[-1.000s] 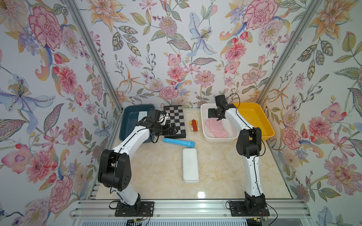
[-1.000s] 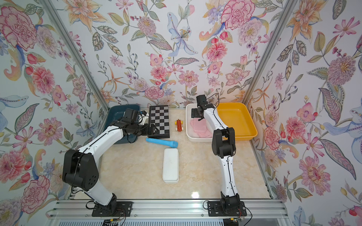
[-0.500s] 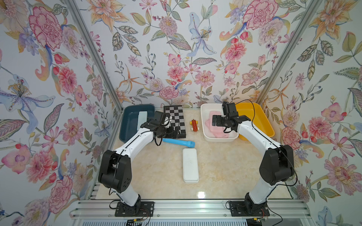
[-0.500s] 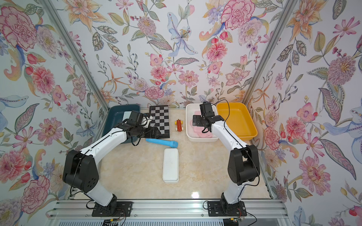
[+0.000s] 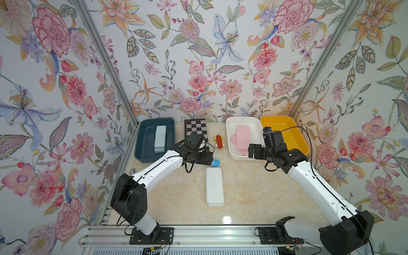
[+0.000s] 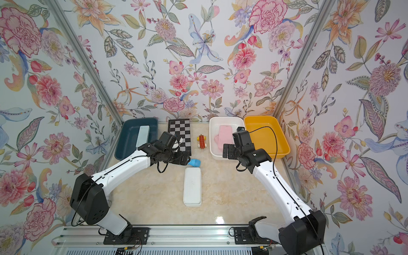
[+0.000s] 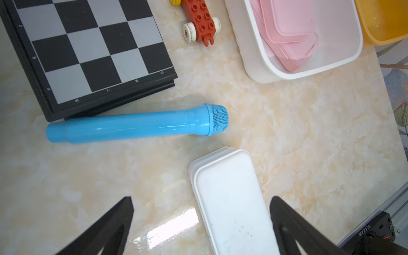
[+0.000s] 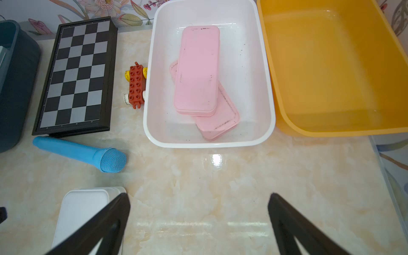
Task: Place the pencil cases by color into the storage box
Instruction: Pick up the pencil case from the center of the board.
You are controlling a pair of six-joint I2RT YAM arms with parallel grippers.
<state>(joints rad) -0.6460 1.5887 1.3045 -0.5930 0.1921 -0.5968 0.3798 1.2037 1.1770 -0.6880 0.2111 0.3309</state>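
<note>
**Both my grippers spread, holding nothing**

Top views: white pencil case point(image 5: 214, 187) flat mid-table; light blue case point(image 5: 160, 138) in dark blue tray point(image 5: 143, 141); pink cases point(image 6: 224, 136) in white tray point(image 6: 212, 143).

Left wrist: my left gripper point(image 7: 201, 217) wide apart over the white case.

Right wrist: right gripper point(image 8: 198, 212) spread over bare tabletop.

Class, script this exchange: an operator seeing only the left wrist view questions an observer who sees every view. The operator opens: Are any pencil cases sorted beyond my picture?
Observer: Yes, a light blue pencil case lies in the dark blue tray.
Operator: I see only a corner of the yellow tray. Anything inside?
Observer: No, it is empty.
Operator: Where is the right gripper?
Observer: It hovers by the near rim of the white tray, jaws open, holding nothing.
</note>
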